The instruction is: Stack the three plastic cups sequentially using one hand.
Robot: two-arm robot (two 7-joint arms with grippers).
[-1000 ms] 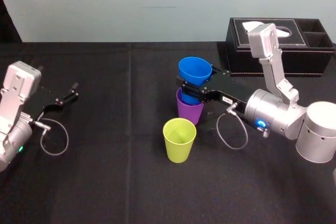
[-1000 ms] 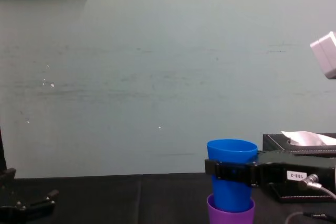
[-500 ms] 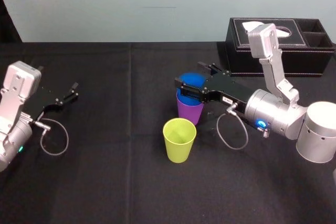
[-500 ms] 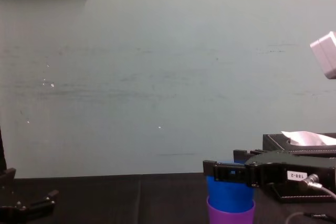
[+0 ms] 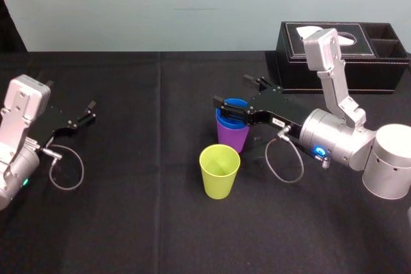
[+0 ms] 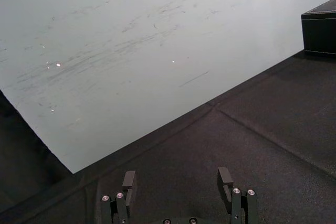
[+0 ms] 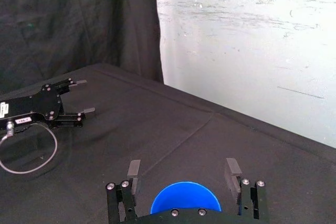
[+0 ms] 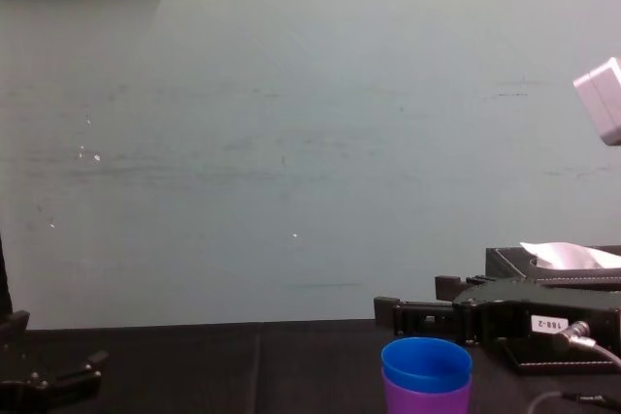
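Observation:
The blue cup point(image 5: 231, 111) sits nested inside the purple cup point(image 5: 232, 137) at the middle of the black table. Just in front of that pair stands the yellow-green cup point(image 5: 219, 170), upright and alone. My right gripper point(image 5: 232, 92) hovers level over the blue cup's rim, open, its fingers clear of the cup on both sides. From the chest, the blue cup point(image 8: 427, 364) tops the purple cup point(image 8: 427, 400) below the right gripper point(image 8: 412, 298). The right wrist view has the blue cup point(image 7: 185, 199) under the spread right gripper point(image 7: 183, 169). My left gripper point(image 5: 87, 112) rests open at the far left.
A black tissue box point(image 5: 340, 62) stands at the back right behind my right arm, seen again as the tissue box point(image 8: 553, 264) from the chest. A grey cable point(image 5: 282, 162) loops beside the right gripper. The black cloth point(image 5: 128, 222) lies bare at the front and left.
My right gripper opened and let go of the blue cup, which dropped down into the purple cup. The left arm has not moved.

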